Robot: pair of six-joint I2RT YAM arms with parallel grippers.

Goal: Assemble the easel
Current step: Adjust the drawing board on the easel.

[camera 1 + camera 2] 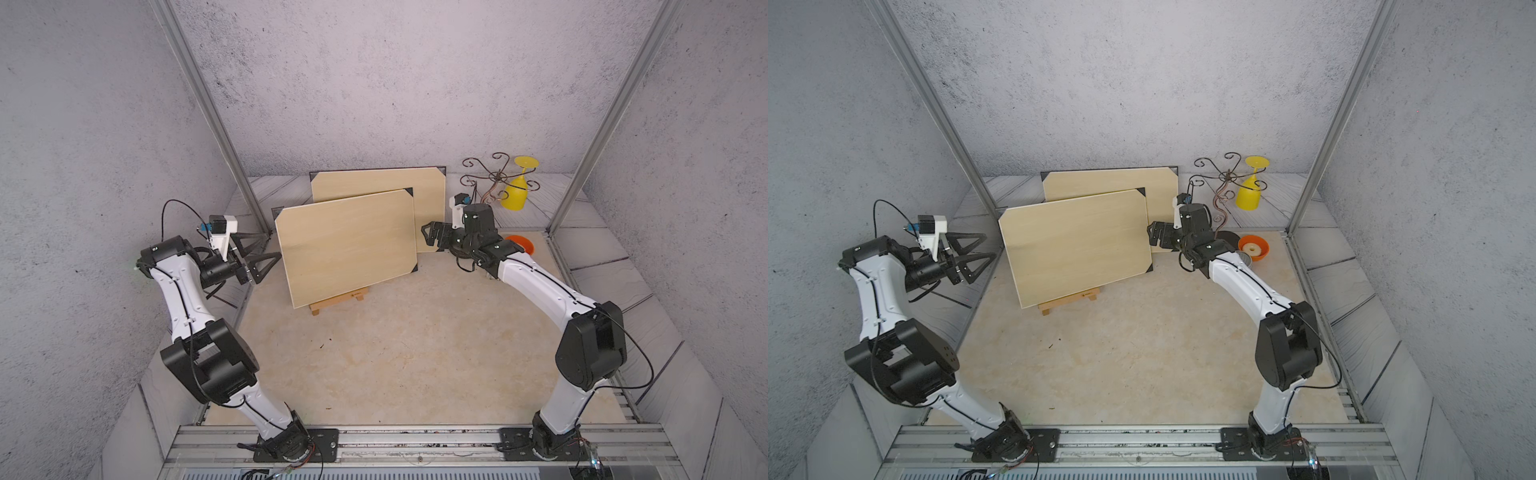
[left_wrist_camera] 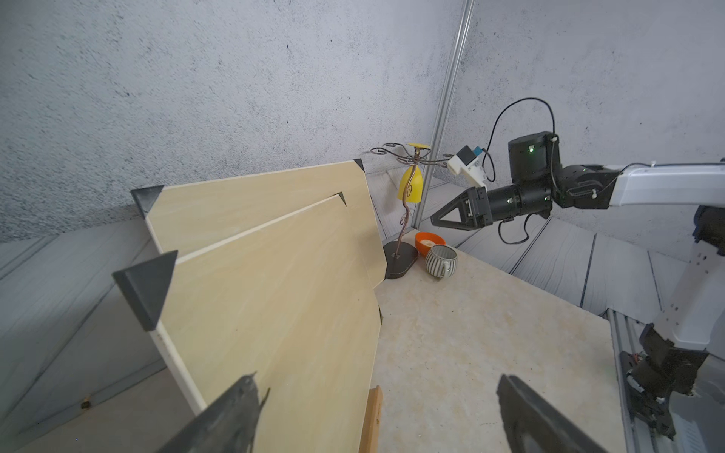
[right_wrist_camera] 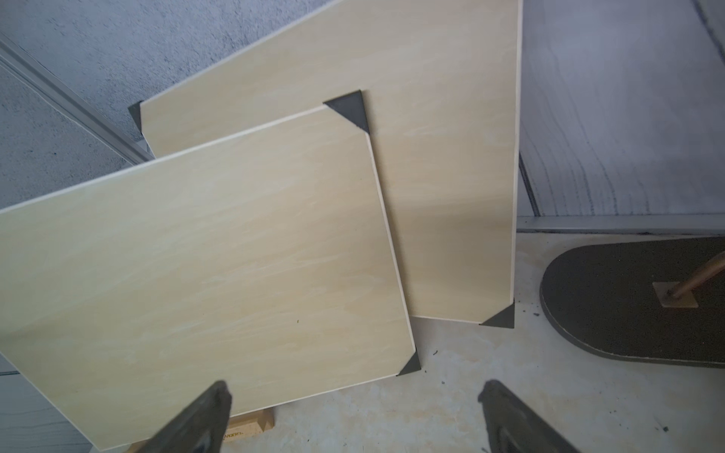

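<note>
- Top views both show the wooden easel (image 1: 338, 302) on the counter (image 1: 395, 365). Only its base peeks out beneath the front board (image 1: 347, 245), which rests tilted on it.
- Rear board (image 1: 424, 187) stands just behind.
- Left end effector (image 1: 274, 247) is released, jaws spread, just beside the front board's near edge.
- Right end effector (image 1: 428, 236) is likewise released, grasping nothing, near the opposite edge.
- Yellow goblet (image 1: 515, 195) hangs upside-down from a wire rack (image 1: 494, 174), with an orange bowl (image 1: 1253, 248) near its base.
</note>
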